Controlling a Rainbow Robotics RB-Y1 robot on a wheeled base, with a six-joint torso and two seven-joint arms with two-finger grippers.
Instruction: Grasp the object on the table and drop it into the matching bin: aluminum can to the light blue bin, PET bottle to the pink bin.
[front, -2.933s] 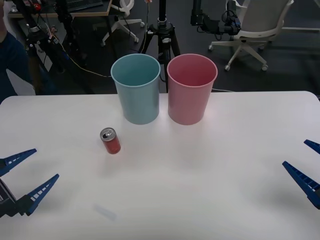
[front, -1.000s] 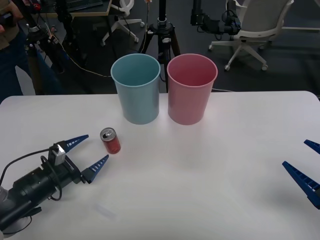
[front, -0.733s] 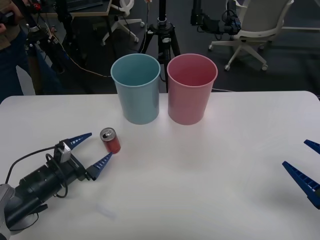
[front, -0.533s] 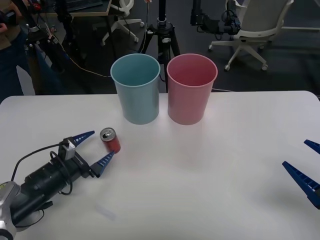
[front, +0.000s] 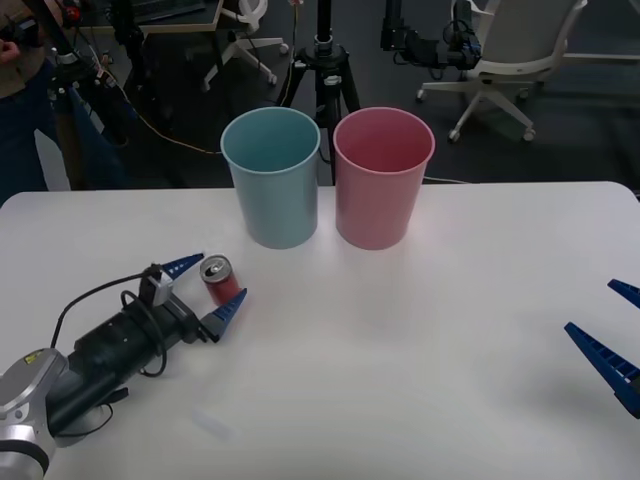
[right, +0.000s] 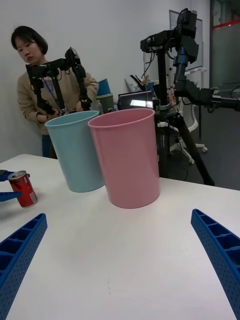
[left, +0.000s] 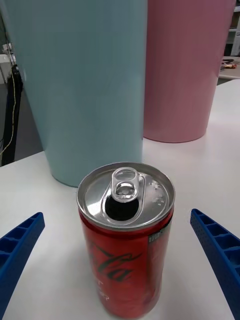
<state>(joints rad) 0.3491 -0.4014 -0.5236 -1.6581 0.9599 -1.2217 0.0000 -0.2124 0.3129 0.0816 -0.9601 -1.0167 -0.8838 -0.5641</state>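
From above we look forward and down on the table; our left wrist camera sits low, close behind the aluminum can, facing both bins; our right wrist camera views them from farther off.

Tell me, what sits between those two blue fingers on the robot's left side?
The red can, upright on the white table, untouched between the open left gripper's fingers, as the front and left wrist views show.

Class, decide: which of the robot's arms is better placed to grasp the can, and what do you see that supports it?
Left. The left gripper already has its open fingers either side of the red can. The right gripper sits open at the table's far right edge.
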